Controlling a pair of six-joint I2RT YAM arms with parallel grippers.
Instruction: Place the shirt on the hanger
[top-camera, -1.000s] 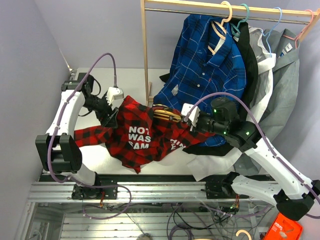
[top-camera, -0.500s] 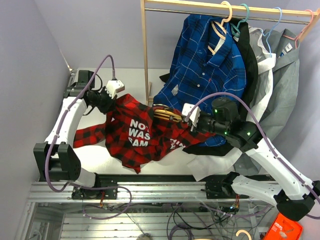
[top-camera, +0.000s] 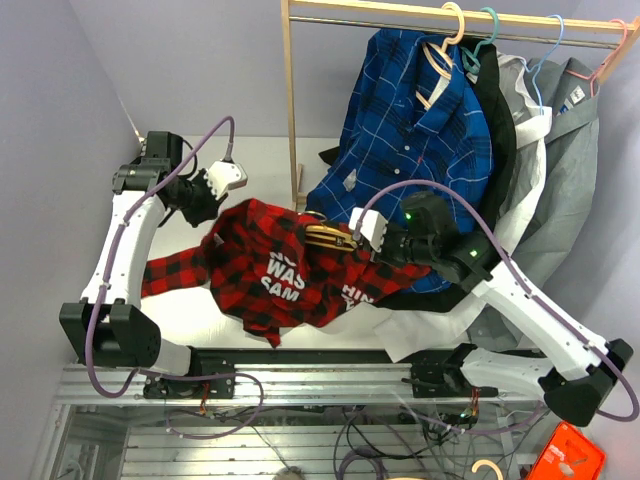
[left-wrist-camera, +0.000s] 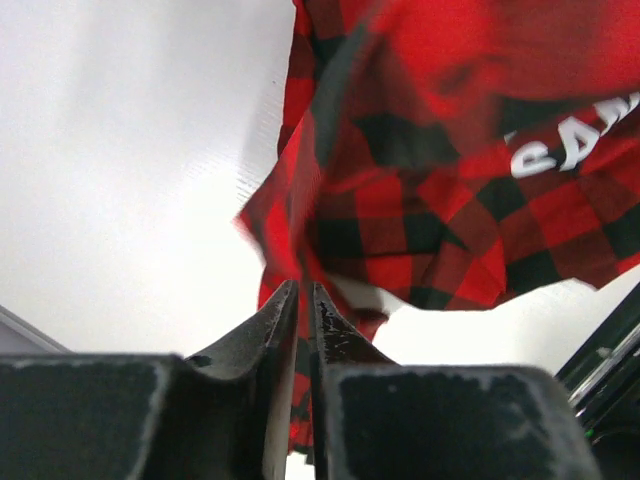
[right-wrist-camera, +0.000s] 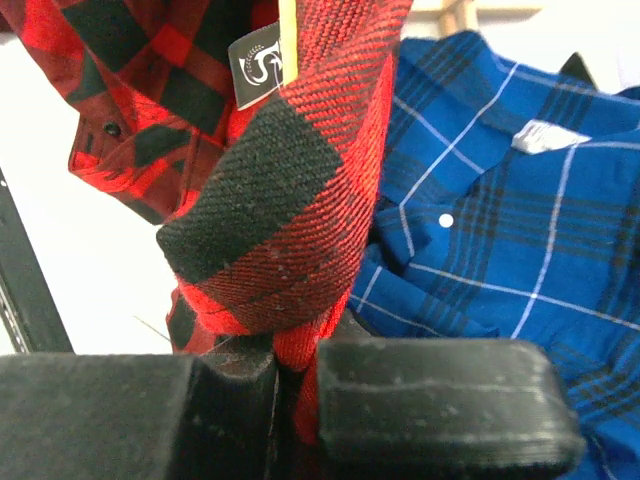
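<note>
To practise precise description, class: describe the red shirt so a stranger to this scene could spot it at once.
Find the wooden clothes rail at the back of the table. In front of it, stretched between the two arms, is the shirt. Unlike the blue plaid shirt and grey shirt hanging on the rail, it is red-and-black plaid with white block lettering.

The shirt is showing white block letters, seemingly "WAS" over "SAM", with more lettering folding out of sight. Its small label is carrying only an unreadable emblem.
</note>
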